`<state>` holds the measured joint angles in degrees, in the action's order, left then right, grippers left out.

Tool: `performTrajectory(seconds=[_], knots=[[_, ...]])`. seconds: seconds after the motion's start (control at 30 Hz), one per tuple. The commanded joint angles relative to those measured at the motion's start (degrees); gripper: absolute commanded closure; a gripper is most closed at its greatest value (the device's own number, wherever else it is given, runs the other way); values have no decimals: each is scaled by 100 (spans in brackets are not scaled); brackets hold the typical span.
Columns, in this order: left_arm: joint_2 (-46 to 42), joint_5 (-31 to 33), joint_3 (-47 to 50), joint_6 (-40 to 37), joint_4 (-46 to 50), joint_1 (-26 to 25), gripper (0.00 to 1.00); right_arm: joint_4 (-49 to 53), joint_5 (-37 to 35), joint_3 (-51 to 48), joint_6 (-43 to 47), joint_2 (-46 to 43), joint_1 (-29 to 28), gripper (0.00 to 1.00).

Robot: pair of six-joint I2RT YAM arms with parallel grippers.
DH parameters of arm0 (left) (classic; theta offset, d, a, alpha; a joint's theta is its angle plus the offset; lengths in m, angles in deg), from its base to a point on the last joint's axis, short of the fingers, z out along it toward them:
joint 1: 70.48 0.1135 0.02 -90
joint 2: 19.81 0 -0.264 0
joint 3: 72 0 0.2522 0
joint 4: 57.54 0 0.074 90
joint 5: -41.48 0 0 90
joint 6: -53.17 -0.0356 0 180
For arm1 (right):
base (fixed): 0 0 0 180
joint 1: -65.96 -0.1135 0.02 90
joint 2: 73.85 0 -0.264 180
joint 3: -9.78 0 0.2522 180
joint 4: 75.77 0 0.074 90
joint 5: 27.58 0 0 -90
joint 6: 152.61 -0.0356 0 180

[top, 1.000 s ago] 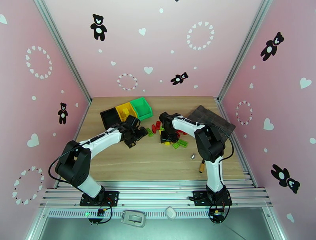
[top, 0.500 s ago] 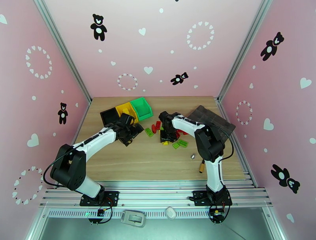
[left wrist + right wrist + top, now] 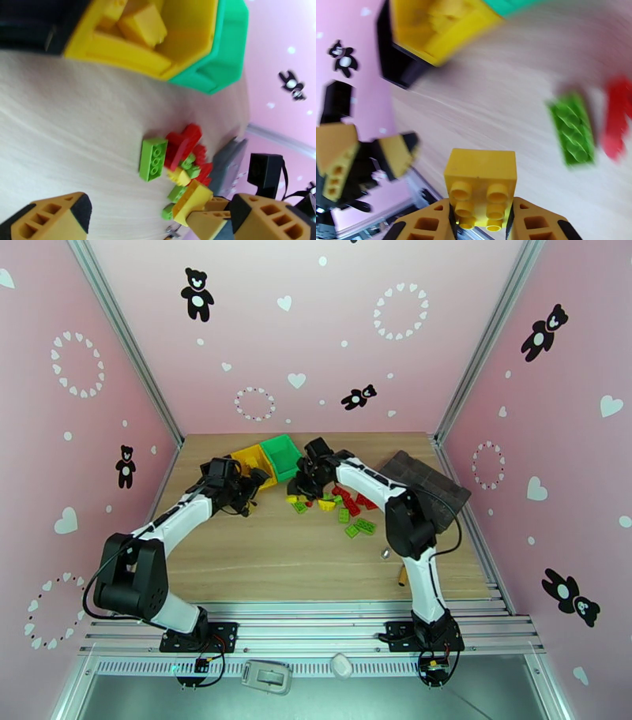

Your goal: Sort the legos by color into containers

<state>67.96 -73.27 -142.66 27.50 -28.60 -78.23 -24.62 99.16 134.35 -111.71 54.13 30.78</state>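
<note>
Sorting partway: yellow bricks (image 3: 140,23) lie in the yellow bin (image 3: 118,49); mixed legos (image 3: 336,504) remain piled on the table (image 3: 300,564). Right gripper (image 3: 482,221) clamps a yellow brick (image 3: 480,185) near that bin; left gripper (image 3: 160,209) gapes wide, empty.

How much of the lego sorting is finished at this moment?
Done: some yellow bricks already lie in the yellow bin. In hand: the right end effector grips one yellow brick. Left: red, green and yellow bricks lie loose on the table; the left end effector is open, empty.
</note>
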Motion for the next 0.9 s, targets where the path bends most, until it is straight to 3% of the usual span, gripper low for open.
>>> performTrajectory(seconds=[0.0,0.17,0.33,0.43,0.63,0.87], knots=[[-287,-409,176,314,-518,398,2,-435,552,767,-657,671,-35,76],[-512,-454,259,390,-525,962,2,-777,738,2787,-1480,1856,-70,72],[-533,-530,163,149,-201,1126,2,-1811,988,4390,-2645,2962,-77,47],[-594,-488,180,74,-125,1129,2,-1896,1024,4450,-2653,2997,-77,41],[-712,-389,232,-116,128,1088,2,-675,1005,4222,-1458,2488,-73,41],[-798,46,181,-434,606,573,2,80,494,2651,-166,1124,-7,41]])
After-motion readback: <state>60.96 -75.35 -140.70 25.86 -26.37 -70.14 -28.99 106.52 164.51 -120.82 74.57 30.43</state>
